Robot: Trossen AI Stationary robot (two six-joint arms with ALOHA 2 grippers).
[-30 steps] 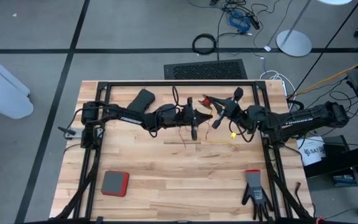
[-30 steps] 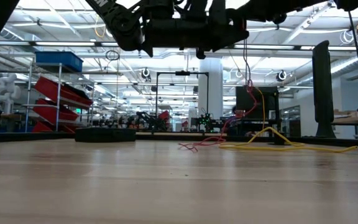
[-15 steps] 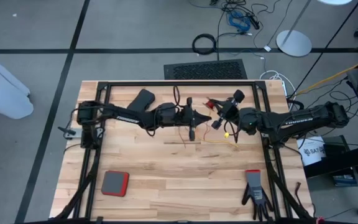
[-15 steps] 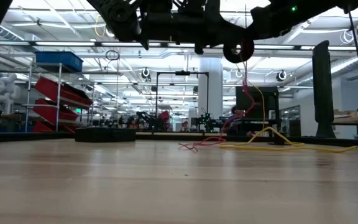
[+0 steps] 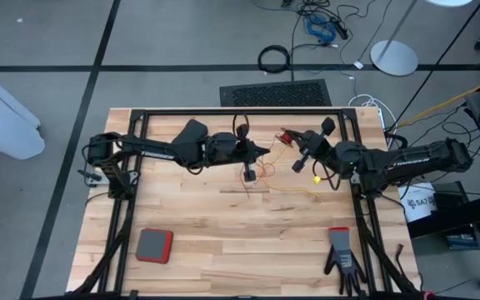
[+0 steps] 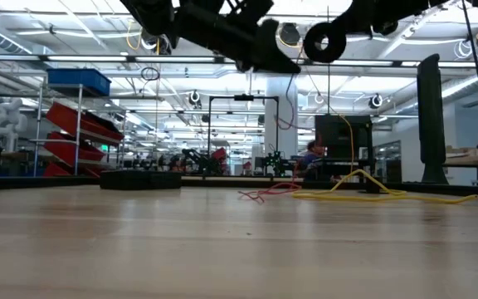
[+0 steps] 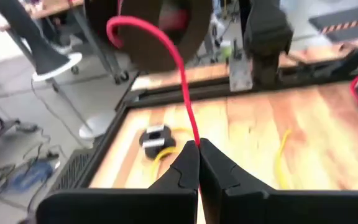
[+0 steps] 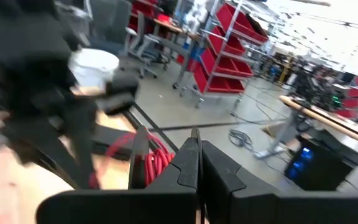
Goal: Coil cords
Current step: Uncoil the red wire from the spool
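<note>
We see a pale butcher-block table (image 5: 223,233) inside a black frame, on a grey floor; beyond it a big workshop with red bin racks (image 6: 77,124) and ceiling lights. A red pad (image 5: 153,245) and a black glove (image 5: 342,258) lie near its front edge.

The left gripper (image 7: 197,152), raised over the far middle, is pinched tight on the red cord (image 7: 166,56), which runs rightward from it to the reel (image 8: 151,162). The right gripper (image 8: 197,152) is clamped on that reel. The yellow cord (image 6: 380,194) lies slack, stretched left-right, on the right side.
</note>
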